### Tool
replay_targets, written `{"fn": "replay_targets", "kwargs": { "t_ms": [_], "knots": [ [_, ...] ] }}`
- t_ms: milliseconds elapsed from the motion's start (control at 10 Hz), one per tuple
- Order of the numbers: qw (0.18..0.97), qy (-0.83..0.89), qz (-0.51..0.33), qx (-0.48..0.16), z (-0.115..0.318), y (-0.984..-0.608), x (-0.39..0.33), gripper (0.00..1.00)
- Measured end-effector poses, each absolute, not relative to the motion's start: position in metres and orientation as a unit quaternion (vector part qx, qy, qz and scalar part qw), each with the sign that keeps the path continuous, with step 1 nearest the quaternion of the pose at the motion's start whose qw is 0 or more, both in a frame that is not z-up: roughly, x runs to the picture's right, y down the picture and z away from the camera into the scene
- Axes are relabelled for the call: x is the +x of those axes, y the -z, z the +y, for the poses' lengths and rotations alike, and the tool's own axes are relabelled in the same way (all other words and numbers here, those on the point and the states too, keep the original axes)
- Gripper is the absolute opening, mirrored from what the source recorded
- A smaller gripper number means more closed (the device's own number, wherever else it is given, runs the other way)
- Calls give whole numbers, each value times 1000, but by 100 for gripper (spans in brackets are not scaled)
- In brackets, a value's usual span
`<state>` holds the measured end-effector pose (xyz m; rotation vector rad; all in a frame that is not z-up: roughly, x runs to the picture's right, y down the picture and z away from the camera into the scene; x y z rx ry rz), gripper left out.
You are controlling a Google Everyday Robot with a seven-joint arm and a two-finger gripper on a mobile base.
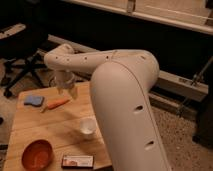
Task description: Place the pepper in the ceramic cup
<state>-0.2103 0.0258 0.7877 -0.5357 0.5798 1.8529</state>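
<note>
Gripper (66,89) of a white, thick-shelled robot arm (125,95) hangs over the far side of a pale wooden table (55,134), beyond and to the left of the small plain white ceramic cup (87,126). The gripper is partly open, and nothing can be seen held in it.

The slim, tapered orange pepper (56,104) lies flat on the wood, also beyond the cup and to its left, well apart from it. Its length runs roughly across the table, slanting slightly. The end of the pepper nearer the cup sits just below the gripper in the camera view; the two do not touch.

The cup stands upright on the boards with its open mouth up, close beside the broad lower section of the arm, which fills the frame to the cup's right.

A small blue pad-like thing (34,100) rests farther left of the cup than the pepper does, near the table's far left corner. A round orange-red bowl (37,154) sits nearer the camera than the cup and to its left. A flat dark packet with a red-and-white label (77,161) lies just in front of the cup, by the near edge.

A black office chair (22,57) stands on the speckled floor (185,135) far beyond the cup, to the left.
</note>
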Motion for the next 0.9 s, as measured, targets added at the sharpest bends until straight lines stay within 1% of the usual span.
{"fn": "replay_targets", "kwargs": {
  "t_ms": [200,400,600,700,900],
  "knots": [
    [539,-774,229,-241,19,-792,-219,65],
    [566,-752,204,-268,13,-797,-234,65],
    [622,-707,161,-296,3,-802,-253,65],
    [664,-670,134,-303,-6,-803,-261,65],
    [721,-612,101,-309,-14,-804,-279,65]
  ]
}}
